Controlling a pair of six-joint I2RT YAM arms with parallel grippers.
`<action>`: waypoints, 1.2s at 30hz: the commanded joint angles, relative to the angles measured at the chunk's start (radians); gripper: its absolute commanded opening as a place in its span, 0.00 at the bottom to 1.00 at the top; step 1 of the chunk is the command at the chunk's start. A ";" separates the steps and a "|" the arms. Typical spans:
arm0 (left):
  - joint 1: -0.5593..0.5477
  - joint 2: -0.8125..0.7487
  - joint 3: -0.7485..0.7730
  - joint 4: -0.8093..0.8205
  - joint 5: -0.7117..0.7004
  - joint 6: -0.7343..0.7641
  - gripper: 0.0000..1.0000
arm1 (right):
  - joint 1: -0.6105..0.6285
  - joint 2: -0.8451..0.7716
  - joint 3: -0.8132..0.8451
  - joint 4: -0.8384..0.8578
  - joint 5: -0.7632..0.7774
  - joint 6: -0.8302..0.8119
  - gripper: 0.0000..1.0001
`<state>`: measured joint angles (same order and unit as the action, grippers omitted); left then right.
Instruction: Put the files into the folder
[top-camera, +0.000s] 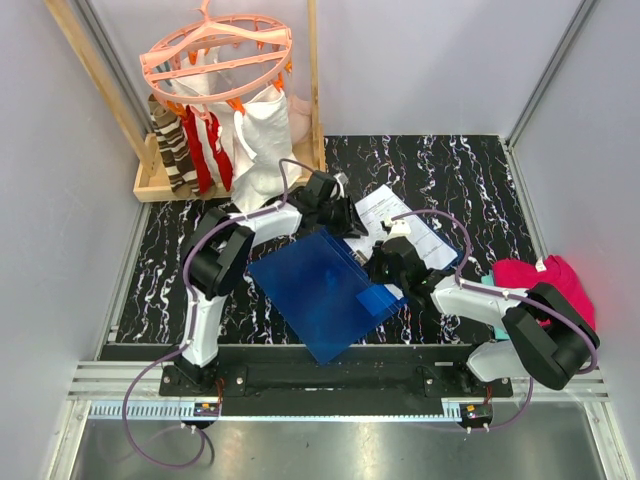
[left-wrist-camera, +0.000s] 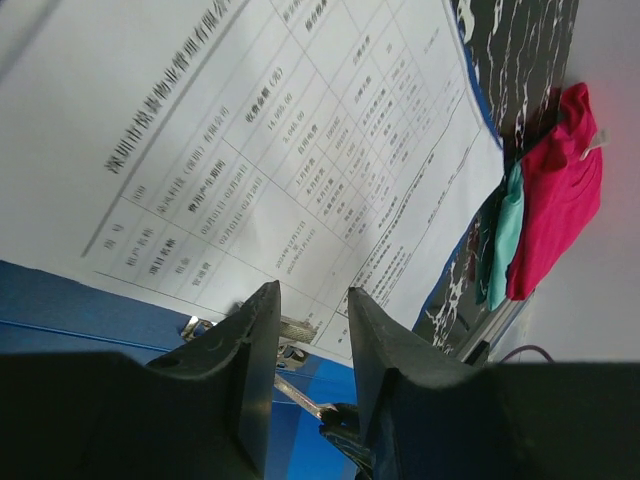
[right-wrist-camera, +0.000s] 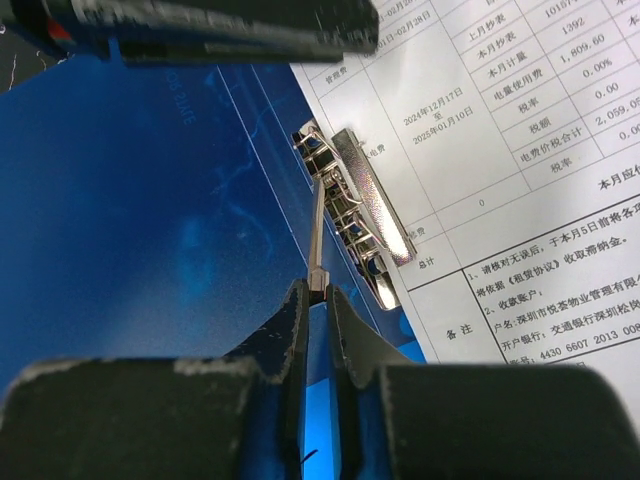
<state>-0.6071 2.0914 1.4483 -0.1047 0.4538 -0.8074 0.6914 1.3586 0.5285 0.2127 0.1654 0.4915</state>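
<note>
1. Two grippers meet at the blue folder (top-camera: 320, 290) in the top view. The left gripper (top-camera: 345, 218) is over its far edge and the right gripper (top-camera: 380, 270) over its right edge. The files (top-camera: 405, 225) lie just beyond both, with bare table (top-camera: 480, 180) past them.
2. Left wrist: jaws apart, holding nothing. Printed sheets spread ahead of the fingertips, and the metal clip (left-wrist-camera: 290, 328) sits just beneath. Closing here could snag and crease the sheet's near edge.
3. Right wrist: jaws pinch the clip lever (right-wrist-camera: 317, 230), and the sheet's edge lies right of them. If the thin lever slips, the clip could snap down askew.
</note>
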 joint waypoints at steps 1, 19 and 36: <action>-0.037 -0.050 -0.019 0.026 0.033 0.027 0.36 | 0.007 0.010 0.002 -0.107 -0.043 0.025 0.00; -0.043 -0.089 -0.012 -0.078 -0.010 0.140 0.52 | -0.113 0.086 0.079 -0.157 -0.277 0.099 0.00; -0.022 -0.739 -0.345 -0.342 -0.303 0.099 0.95 | -0.243 0.068 0.116 -0.162 -0.460 0.196 0.00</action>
<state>-0.6430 1.5307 1.2785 -0.3561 0.2691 -0.6640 0.4660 1.4265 0.6147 0.0818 -0.2573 0.6800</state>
